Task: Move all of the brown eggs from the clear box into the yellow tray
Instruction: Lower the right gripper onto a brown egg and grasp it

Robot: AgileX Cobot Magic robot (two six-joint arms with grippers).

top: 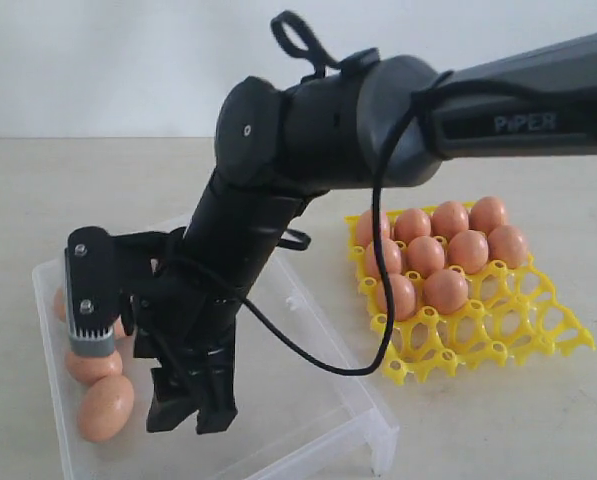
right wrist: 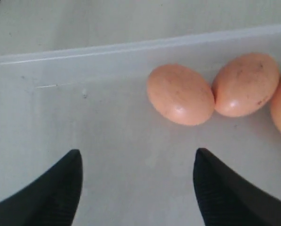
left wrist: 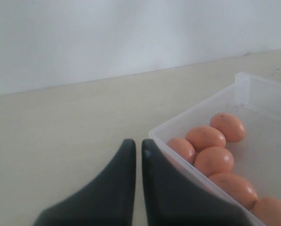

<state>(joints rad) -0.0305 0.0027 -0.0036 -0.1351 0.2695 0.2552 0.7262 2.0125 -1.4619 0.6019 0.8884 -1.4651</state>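
Note:
The clear box lies on the left of the table. Brown eggs are bunched at its left end. My right gripper reaches across and hangs low inside the box, open and empty. In the right wrist view the right gripper is over bare box floor, with two touching eggs a little beyond its fingertips. The yellow tray on the right holds several eggs in its back and left cups. My left gripper is shut and empty above the table, just outside a corner of the box.
The right arm spans the scene above the gap between box and tray, with a black cable looping down from it. The tray's front and right cups are bare lattice. A pale wall stands behind the table.

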